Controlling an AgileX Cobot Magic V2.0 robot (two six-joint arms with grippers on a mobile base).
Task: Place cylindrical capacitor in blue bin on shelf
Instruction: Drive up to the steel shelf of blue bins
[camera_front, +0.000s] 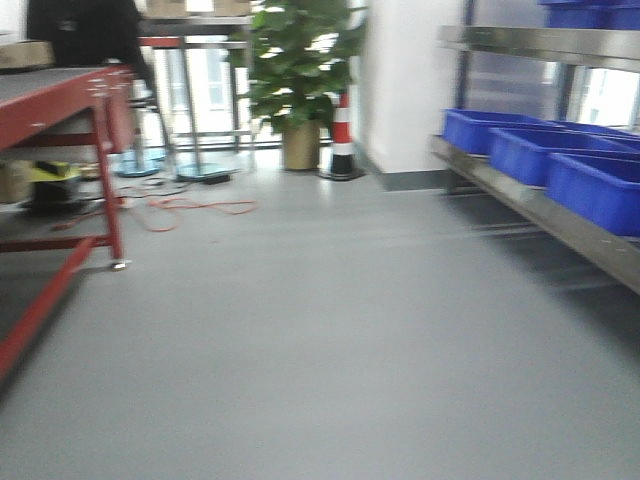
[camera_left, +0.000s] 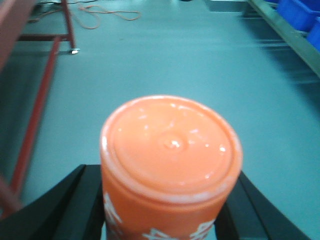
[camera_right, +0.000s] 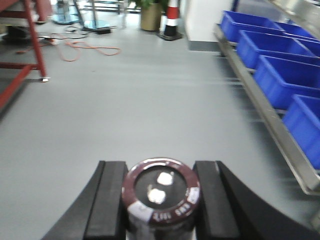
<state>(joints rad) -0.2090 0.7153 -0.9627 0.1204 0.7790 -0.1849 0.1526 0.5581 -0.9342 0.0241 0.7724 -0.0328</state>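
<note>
The cylindrical capacitor (camera_right: 161, 195) is a dark stubby cylinder with a maroon top rim and two silvery terminals. My right gripper (camera_right: 160, 175) is shut on it, one black finger on each side, above the grey floor. The steel shelf (camera_right: 265, 112) runs along the right, and its lower tier carries a row of blue bins (camera_right: 285, 75). The front view shows the same shelf (camera_front: 540, 205) and blue bins (camera_front: 545, 155) at the right. My left gripper (camera_left: 167, 177) is shut on an orange cylindrical can (camera_left: 170, 145) with white print.
A red-framed table (camera_front: 60, 100) stands at the left. An orange cable (camera_front: 190, 207) lies on the floor beyond it. A potted plant (camera_front: 300, 70) and a red-and-white cone (camera_front: 342, 140) stand against the far wall. Grey floor (camera_front: 320, 330) lies between table and shelf.
</note>
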